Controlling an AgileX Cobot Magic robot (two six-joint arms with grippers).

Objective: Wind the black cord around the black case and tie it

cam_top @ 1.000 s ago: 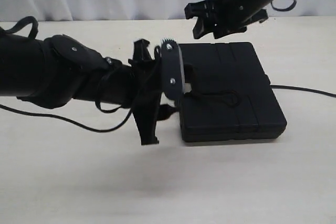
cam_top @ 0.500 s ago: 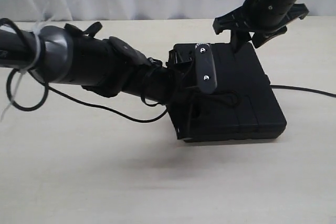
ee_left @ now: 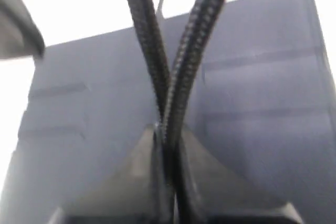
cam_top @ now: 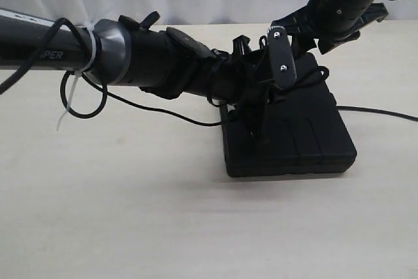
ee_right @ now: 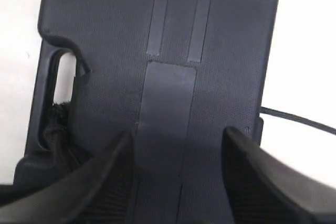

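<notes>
The black case [cam_top: 307, 138] lies flat on the table, right of centre. My left gripper [cam_top: 259, 134] reaches in from the left over the case's left part, fingers tilted well off vertical. In the left wrist view that gripper [ee_left: 168, 137] is shut on two strands of the black cord [ee_left: 184, 51], which rise from the jaws and spread apart above the case [ee_left: 262, 103]. My right gripper [cam_top: 304, 42] hangs over the case's far edge. In its wrist view the right gripper [ee_right: 178, 140] stands open above the ribbed lid [ee_right: 173, 40], holding nothing. A frayed cord tuft [ee_right: 56, 113] shows by the handle cutout [ee_right: 64, 77].
A thin black strand [cam_top: 382, 112] runs from the case's right side across the table to the right edge. A thin black line [cam_top: 163, 110] curves over the table under the left arm. White curtain at the back; the pale tabletop [cam_top: 130, 213] shows in front of the case.
The left arm has swung right over the case, and its gripper has gone from open to shut on the cord. The right gripper moved right to the case's far edge.
</notes>
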